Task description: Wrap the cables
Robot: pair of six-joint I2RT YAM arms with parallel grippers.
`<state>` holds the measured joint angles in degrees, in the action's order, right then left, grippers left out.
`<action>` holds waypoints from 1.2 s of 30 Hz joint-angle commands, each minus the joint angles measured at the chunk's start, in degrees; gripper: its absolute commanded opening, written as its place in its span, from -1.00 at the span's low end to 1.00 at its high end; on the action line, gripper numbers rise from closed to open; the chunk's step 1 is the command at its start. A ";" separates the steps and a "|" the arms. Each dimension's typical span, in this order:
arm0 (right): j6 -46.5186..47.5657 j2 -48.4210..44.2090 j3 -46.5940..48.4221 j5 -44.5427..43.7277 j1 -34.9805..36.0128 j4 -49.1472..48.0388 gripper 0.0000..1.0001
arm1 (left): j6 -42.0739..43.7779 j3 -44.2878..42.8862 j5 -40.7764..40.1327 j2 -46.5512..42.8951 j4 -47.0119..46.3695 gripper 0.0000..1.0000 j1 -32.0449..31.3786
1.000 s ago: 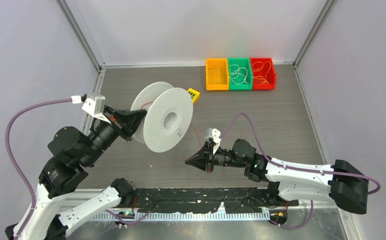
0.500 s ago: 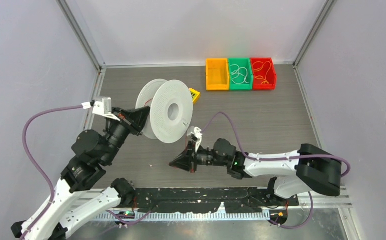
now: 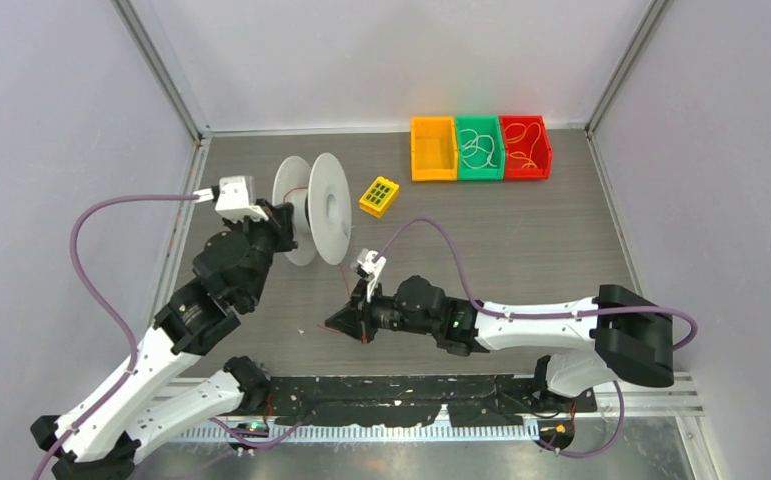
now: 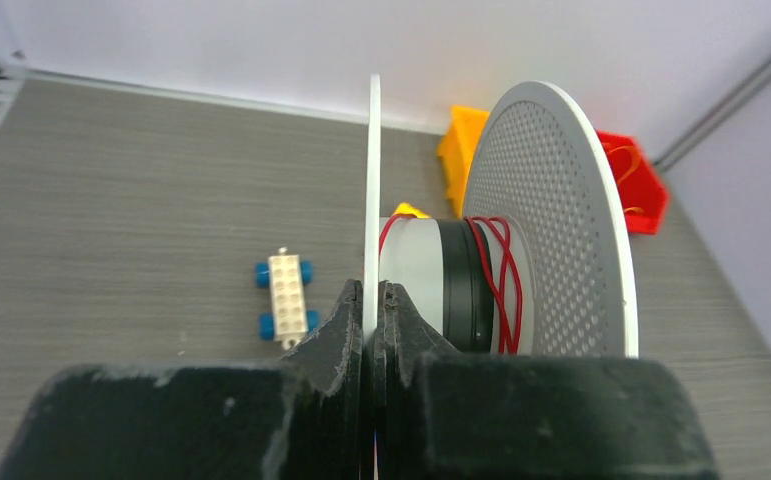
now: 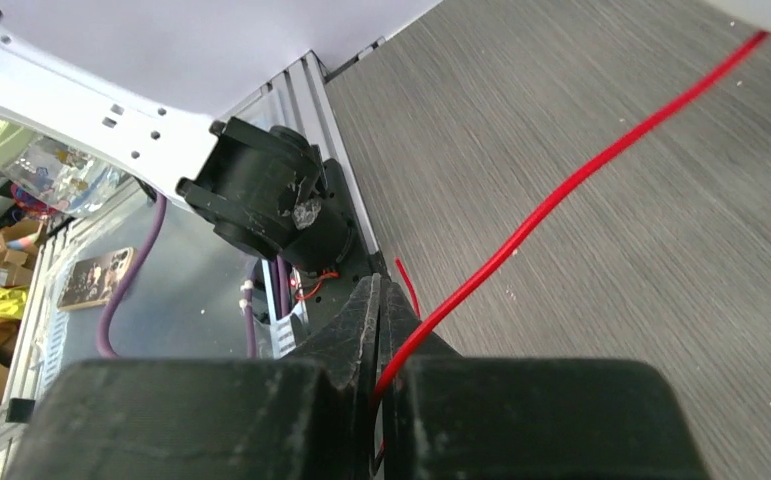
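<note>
Left of centre above the worktop [image 3: 521,250], the white spool [image 3: 329,206] hangs in the air with both flanges upright. The left claw [image 4: 371,292] is clamped on the rim of the solid flange, one finger on each face.

The thin red cable [image 4: 498,285] lies in several loose turns round the hub, close against the perforated flange. In the right wrist view the cable [image 5: 561,195] runs taut across the worktop and in between the fingertips of the right claw [image 5: 379,292]. That claw is pinched together on the strand; a short red stub shows just beside the tips. In the top view the right claw [image 3: 347,322] sits low, nearer the arm bases than the spool.

A yellow brick [image 3: 379,196] lies just right of the spool. A white wheeled brick [image 4: 286,295] lies on the worktop beyond the left claw. Orange bin [image 3: 433,149], green bin [image 3: 478,148] and red bin [image 3: 525,146] touch in a row at the far edge.
</note>
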<state>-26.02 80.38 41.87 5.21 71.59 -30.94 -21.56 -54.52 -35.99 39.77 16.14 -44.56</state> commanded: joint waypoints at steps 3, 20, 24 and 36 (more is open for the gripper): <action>0.74 -0.91 1.58 -2.46 2.21 3.21 -0.89 | 1.06 -2.79 -10.12 1.26 -2.19 -1.00 0.08; 1.44 -4.03 1.70 -4.68 2.59 9.60 -0.75 | 2.35 -3.34 -14.18 2.31 1.44 -1.00 0.08; 0.26 -4.11 0.45 -2.99 2.59 6.54 -0.89 | 2.63 -2.21 -10.75 1.44 -0.89 -1.00 0.08; 10.80 -3.36 12.16 -2.30 2.75 20.92 -0.89 | 12.52 -1.16 -6.15 4.12 -3.06 -1.00 0.08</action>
<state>-22.61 79.53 47.09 3.05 73.95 -15.88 -15.46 -54.02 -45.12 42.30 18.87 -44.56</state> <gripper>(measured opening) 0.063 0.035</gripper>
